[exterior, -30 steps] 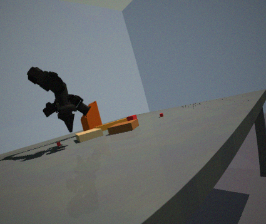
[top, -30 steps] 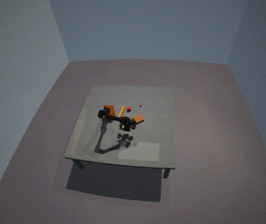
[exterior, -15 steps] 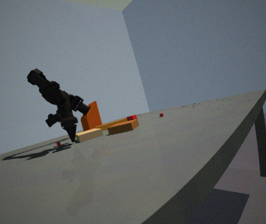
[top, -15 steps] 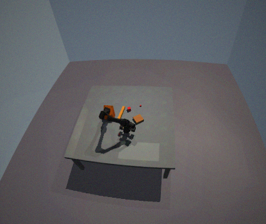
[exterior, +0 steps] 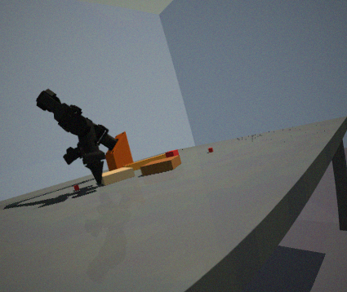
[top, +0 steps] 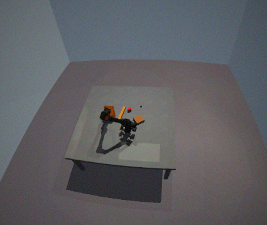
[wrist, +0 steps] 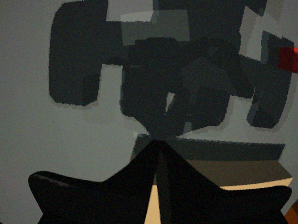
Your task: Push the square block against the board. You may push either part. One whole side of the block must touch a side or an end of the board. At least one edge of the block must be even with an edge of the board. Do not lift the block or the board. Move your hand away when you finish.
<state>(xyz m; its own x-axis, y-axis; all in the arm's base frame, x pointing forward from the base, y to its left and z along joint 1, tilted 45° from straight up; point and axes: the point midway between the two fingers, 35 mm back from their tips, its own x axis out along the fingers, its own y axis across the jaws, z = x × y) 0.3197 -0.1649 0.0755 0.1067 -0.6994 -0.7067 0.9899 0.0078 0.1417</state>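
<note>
A pale tan, square-looking block (top: 124,127) (exterior: 119,176) (wrist: 245,172) lies flat, partly hidden by my hand. A thicker brown-orange block (top: 139,119) (exterior: 160,165) lies beside it, with a gap between them in the exterior view. A long yellow-orange strip (top: 122,112) (exterior: 150,161) lies behind. I cannot tell for sure which of these pieces is the board. My gripper (exterior: 100,183) (wrist: 157,145) is shut and empty, its tips low at the tan block's left end in the exterior view. Whether they touch it is unclear.
A tall orange box (top: 110,110) (exterior: 122,152) stands by the arm's base. A red block (top: 129,109) (exterior: 172,153) is near the strip. One small red cube (top: 120,134) (exterior: 77,188) (wrist: 289,60) lies near my hand, another (top: 141,106) (exterior: 211,150) farther off.
</note>
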